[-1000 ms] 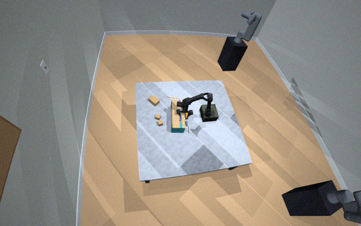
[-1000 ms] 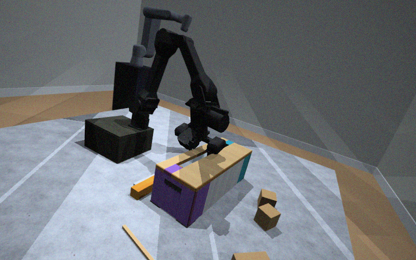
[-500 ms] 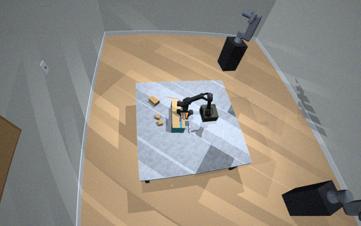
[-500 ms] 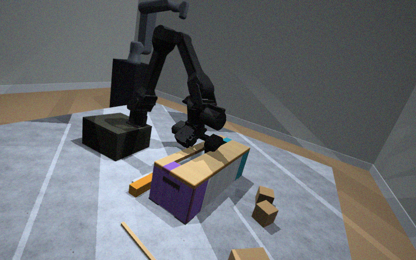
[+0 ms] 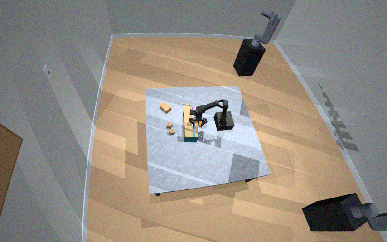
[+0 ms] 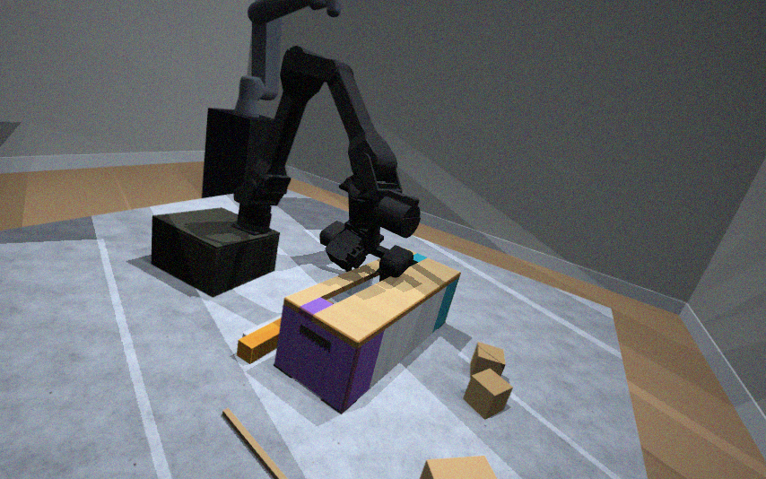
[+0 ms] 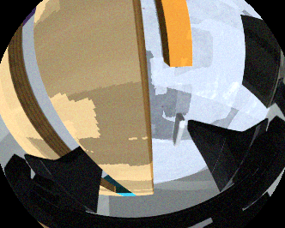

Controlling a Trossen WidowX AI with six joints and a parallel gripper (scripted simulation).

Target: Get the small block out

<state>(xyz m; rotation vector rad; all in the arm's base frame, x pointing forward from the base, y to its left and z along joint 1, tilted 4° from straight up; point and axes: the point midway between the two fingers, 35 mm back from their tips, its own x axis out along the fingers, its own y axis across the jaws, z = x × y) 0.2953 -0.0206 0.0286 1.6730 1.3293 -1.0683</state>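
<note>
The box (image 5: 188,131) (image 6: 368,326) (image 7: 98,73) stands upright, with a wooden lid, a long slot in its top, a purple end (image 6: 315,365) and a teal end (image 5: 190,139) (image 6: 447,306). A small blue-violet patch (image 5: 193,128) shows in the slot on the teal side of the gripper; it may be the block. My gripper (image 5: 198,121) (image 6: 371,259) (image 7: 147,131) is open and empty, low over the box. One finger is at the slot, the other beyond the box's robot-side edge. How deep the first finger reaches is hidden.
An orange bar (image 5: 200,123) (image 6: 258,343) (image 7: 179,39) lies beside the box on the robot's side. A small pale piece (image 7: 178,130) lies near it. Beyond the box are two wooden cubes (image 5: 169,124) (image 6: 487,394) and a larger wooden block (image 5: 165,107) (image 6: 460,468). A thin stick (image 5: 185,104) (image 6: 252,443) lies off the purple end.
</note>
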